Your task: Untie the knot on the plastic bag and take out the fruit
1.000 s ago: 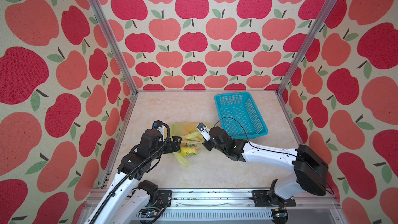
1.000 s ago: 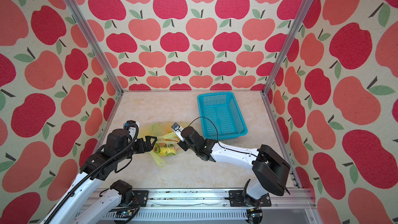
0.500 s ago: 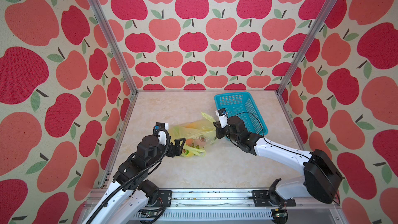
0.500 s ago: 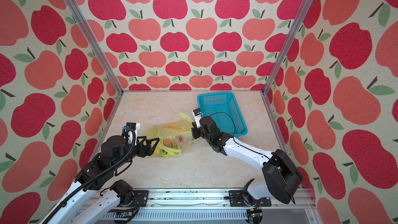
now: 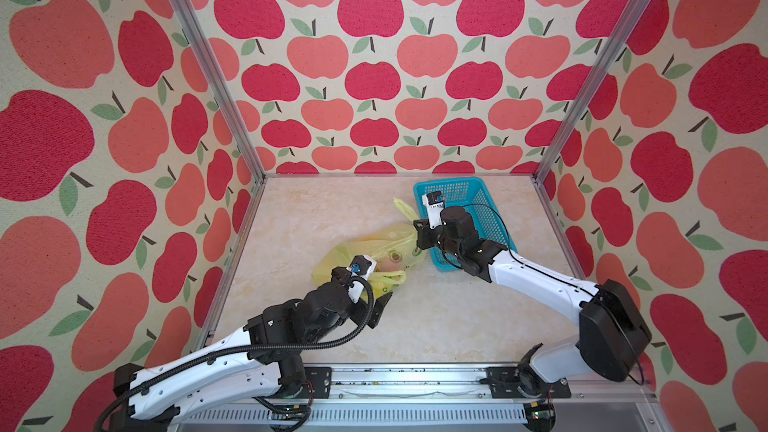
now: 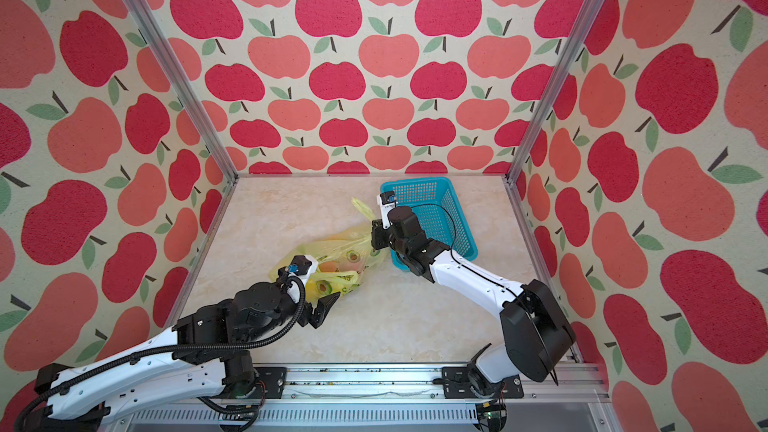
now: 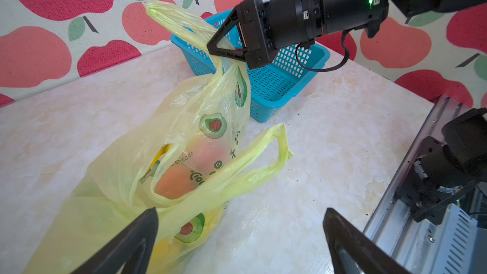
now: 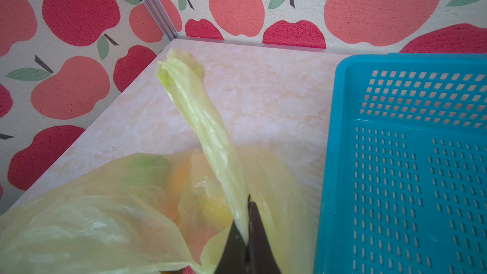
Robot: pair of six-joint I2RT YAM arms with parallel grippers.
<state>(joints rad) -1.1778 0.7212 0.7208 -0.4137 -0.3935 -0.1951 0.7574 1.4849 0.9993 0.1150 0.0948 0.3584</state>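
My left fingers (image 7: pixel 131 243) are splayed wide with nothing between them, just beside the near end of the plastic bag (image 5: pixel 370 245), at its 6 o'clock in both top views. My left gripper (image 5: pixel 380 305) is up in the air; can't tell if a fingertip brushes the plastic. Bag lies on its side mid-table, mouth gaping toward me. Its near handle (image 7: pixel 266 154) stands up loose as an open loop, apart from the far handle (image 8: pixel 210 133), so the two are not tied. The fruit (image 7: pixel 174 183) is inside the bag: an orange round one at the mouth, a yellow piece beside it, something green deeper in. Count unclear through the plastic. Further out, my right fingers (image 8: pixel 259 235) are clenched on the far handle at the bag's 2 o'clock edge, holding it raised and taut. Its tail pokes past the pinch toward 11 o'clock. My right gripper (image 5: pixel 417 234) is just beside the teal basket (image 5: pixel 451 182), which stands at the bag's 2 o'clock, close to the back wall (image 5: pixel 374 76).
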